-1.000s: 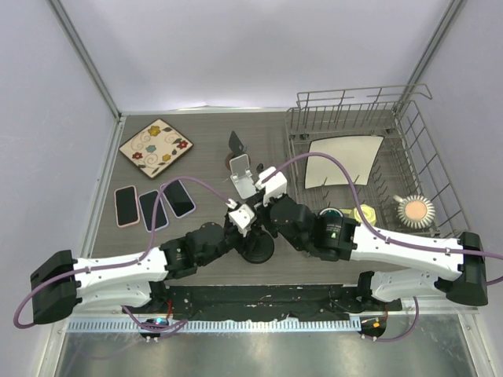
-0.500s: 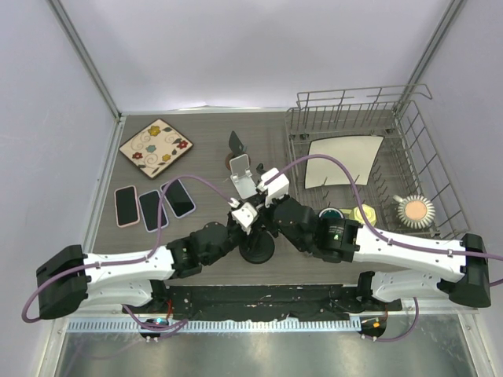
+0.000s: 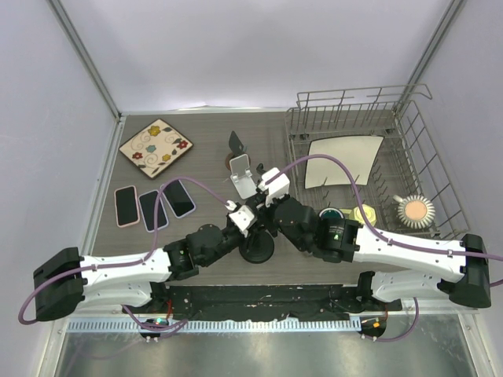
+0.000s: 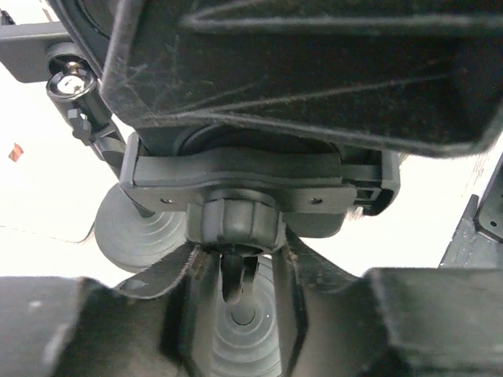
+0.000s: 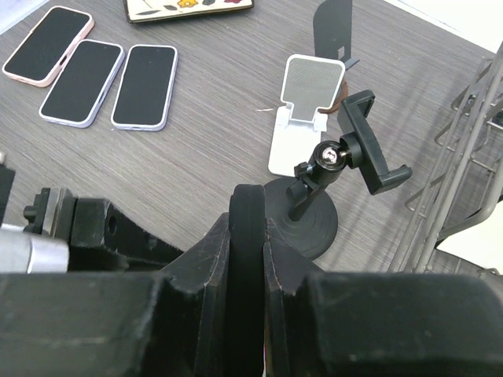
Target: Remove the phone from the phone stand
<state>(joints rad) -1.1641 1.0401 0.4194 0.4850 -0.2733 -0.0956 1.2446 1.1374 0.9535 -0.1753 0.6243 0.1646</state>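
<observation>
Overhead: both arms stay bunched over the stand (image 3: pixel 256 248), shifted only slightly in the last second, so the pull looks barely begun.

Left wrist: left pincer (image 4: pixel 236 269) flanks the stand's stem (image 4: pixel 234 284); grip uncertain.

Right wrist: right pincer (image 5: pixel 247 253) is clamped on an edge-on dark slab, probably the phone (image 5: pixel 247 208), with the stand hidden below. No writing legible.
</observation>
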